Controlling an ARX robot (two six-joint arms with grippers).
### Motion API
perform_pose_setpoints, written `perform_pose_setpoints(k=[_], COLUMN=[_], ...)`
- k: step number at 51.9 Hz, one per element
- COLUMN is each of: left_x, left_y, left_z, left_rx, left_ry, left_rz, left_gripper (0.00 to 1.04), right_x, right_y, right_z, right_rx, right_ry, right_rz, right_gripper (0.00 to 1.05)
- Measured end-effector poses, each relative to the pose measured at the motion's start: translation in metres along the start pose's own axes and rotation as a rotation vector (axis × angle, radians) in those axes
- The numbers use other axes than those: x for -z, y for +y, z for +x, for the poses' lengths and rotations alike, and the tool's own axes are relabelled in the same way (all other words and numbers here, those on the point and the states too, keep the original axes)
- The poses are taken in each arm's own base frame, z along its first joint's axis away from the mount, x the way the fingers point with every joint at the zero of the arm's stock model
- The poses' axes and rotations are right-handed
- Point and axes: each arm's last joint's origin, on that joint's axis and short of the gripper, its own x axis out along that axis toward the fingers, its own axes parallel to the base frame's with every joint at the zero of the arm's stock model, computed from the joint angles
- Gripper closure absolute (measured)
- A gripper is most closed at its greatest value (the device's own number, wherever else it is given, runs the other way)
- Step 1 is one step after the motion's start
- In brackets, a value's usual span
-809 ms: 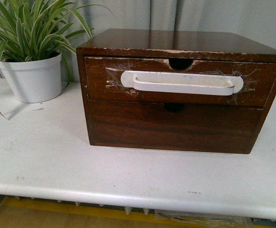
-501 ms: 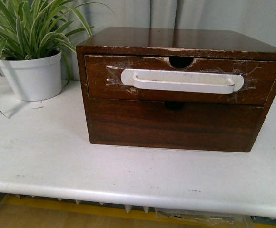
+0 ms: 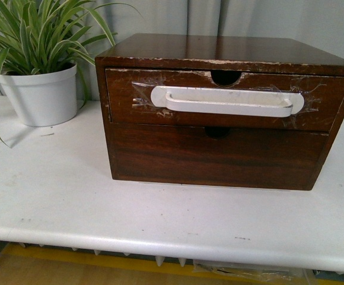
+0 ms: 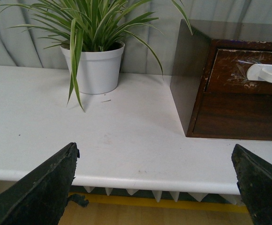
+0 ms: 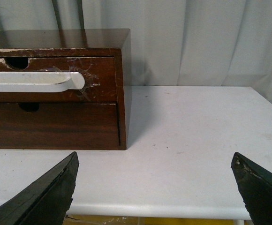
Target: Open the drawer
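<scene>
No lettering, label, brand, number or sign can be read in any view. Nothing legible is noted on the drawer (image 3: pixel 219 122), its white handle (image 3: pixel 226 101), the white pot (image 3: pixel 40 98) at nine o'clock of it, or the table (image 3: pixel 160 219).

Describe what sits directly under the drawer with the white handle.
Under the drawer is a plain, handle-less lower drawer front, then the white table. Its finger notch is partly hidden by the drawer above. Both look shut, so their contents cannot be seen.
</scene>
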Motion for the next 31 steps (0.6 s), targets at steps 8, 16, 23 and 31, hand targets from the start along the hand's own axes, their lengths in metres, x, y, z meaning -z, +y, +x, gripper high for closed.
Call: perform_pose_setpoints(k=[8,16,23,31], left_x=[0.0000,-0.0001,0.0000,0.0000], left_y=[0.0000,0.0000,0.0000,0.0000], left_z=[0.0000,0.0000,0.0000,0.0000], left_rx=[0.000,0.000,0.000,0.000], left_ry=[0.000,0.000,0.000,0.000], left_rz=[0.000,0.000,0.000,0.000], left_gripper=[0.06,0.06,0.06,0.06], right_x=[0.0000,0.0000,0.0000,0.0000], right_y=[0.0000,0.0000,0.0000,0.0000], right_z=[0.0000,0.0000,0.0000,0.0000], right_rx=[0.000,0.000,0.000,0.000], right_ry=[0.000,0.000,0.000,0.000], right_rz=[0.000,0.000,0.000,0.000], right_gripper=[0.09,0.09,0.09,0.09])
